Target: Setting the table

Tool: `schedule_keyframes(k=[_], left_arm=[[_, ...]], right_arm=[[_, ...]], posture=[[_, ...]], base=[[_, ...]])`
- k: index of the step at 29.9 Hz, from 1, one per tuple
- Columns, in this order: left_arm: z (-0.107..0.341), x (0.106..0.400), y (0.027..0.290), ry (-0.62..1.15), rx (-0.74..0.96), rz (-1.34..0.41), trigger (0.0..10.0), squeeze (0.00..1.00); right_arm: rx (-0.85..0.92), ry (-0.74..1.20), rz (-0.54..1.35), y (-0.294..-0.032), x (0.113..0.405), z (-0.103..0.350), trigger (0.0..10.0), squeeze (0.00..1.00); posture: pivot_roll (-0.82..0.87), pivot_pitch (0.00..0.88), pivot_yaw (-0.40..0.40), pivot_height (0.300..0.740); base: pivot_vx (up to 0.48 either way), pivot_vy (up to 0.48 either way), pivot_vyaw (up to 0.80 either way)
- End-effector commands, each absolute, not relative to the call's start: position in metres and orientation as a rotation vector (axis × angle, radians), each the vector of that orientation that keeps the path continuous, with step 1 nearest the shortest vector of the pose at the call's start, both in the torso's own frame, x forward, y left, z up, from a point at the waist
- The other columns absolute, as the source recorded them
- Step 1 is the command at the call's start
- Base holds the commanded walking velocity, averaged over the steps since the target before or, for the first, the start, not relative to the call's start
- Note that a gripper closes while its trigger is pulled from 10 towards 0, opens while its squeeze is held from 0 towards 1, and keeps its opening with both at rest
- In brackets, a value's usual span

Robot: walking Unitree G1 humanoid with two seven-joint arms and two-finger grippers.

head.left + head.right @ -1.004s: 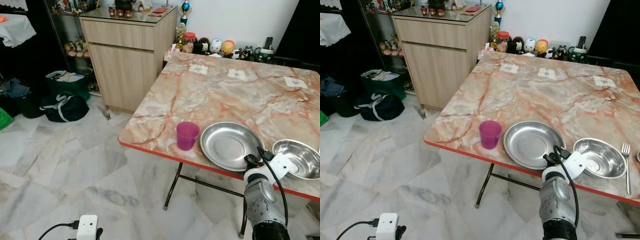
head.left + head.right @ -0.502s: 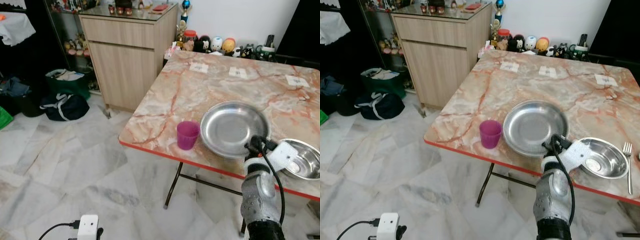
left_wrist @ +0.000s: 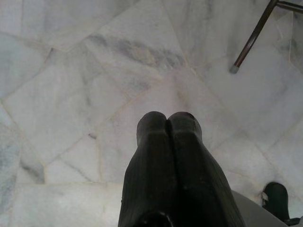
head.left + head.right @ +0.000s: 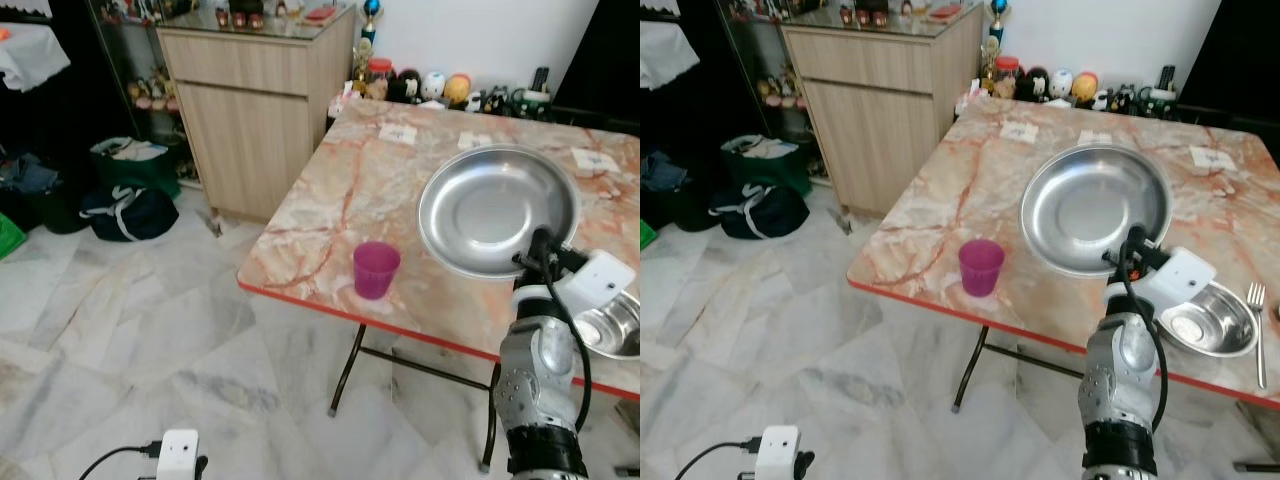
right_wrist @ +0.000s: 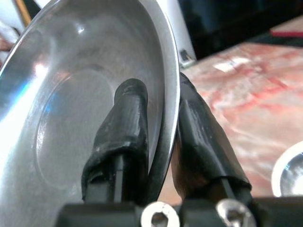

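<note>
Right gripper [image 5: 161, 137]: clamped on the rim of the steel plate [image 4: 497, 210], one black finger [image 5: 120, 132] inside the dish, the other against its outer side. Plate lifted clear of the table [image 4: 350, 190] and tilted, its hollow face turned toward the camera, held above the table's near right part.

Left gripper [image 3: 166, 124]: fingers pressed together, holding nothing, hanging low over the pale marble floor [image 3: 71, 71]; a table leg's foot [image 3: 233, 69] is near it.

Purple cup [image 4: 376, 270]: upright on the table, close to the red front edge, left of the raised plate and apart from it.

Steel bowl [image 4: 1206, 318]: on the table near the front edge, to the right of the right gripper's wrist.

Fork [image 4: 1257, 335]: lying on the table just right of the bowl, tines pointing away.

White paper squares [image 4: 399, 133]: several, lying flat across the table's far half.

Figurines and jars [image 4: 430, 90]: a row along the table's far edge, against the wall.

Wooden cabinet [image 4: 255, 120]: standing left of the table, small items on top.

Bags [image 4: 125, 215]: dark, on the floor left of the cabinet.
</note>
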State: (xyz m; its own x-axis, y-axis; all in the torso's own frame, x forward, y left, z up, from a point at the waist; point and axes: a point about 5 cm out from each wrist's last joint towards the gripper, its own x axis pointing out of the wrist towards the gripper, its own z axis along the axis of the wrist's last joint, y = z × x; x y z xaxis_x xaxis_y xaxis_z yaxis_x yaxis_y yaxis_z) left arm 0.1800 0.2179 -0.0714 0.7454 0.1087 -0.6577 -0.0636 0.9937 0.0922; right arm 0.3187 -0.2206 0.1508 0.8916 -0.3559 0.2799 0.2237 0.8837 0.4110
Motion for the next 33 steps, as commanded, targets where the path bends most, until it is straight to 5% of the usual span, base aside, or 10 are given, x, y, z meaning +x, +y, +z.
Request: schedule_keyframes(k=[1, 19, 33], left_arm=[[-0.073, 0.176, 0.219, 0.737, 0.103, 0.088, 10.0, 0.0], [-0.077, 0.17, 0.219, 0.778, 0.112, 0.091, 10.0, 0.0], [-0.078, 0.169, 0.221, 0.792, 0.129, 0.083, 10.0, 0.0]], right_arm=[[0.366, -0.377, -0.291, -0.217, 0.318, 0.155, 10.0, 0.0], [0.285, -0.38, -0.222, -0.211, 0.301, 0.157, 10.0, 0.0], [0.317, -0.387, -0.22, -0.205, 0.3, 0.164, 10.0, 0.0]], posture=[[0.04, 0.0, -0.018, 0.74], [0.03, 0.0, -0.024, 0.74], [0.03, 0.0, -0.022, 0.74]], base=[[0.0, 0.0, 0.0], [0.0, -0.396, 0.0], [0.0, -0.384, -0.49]])
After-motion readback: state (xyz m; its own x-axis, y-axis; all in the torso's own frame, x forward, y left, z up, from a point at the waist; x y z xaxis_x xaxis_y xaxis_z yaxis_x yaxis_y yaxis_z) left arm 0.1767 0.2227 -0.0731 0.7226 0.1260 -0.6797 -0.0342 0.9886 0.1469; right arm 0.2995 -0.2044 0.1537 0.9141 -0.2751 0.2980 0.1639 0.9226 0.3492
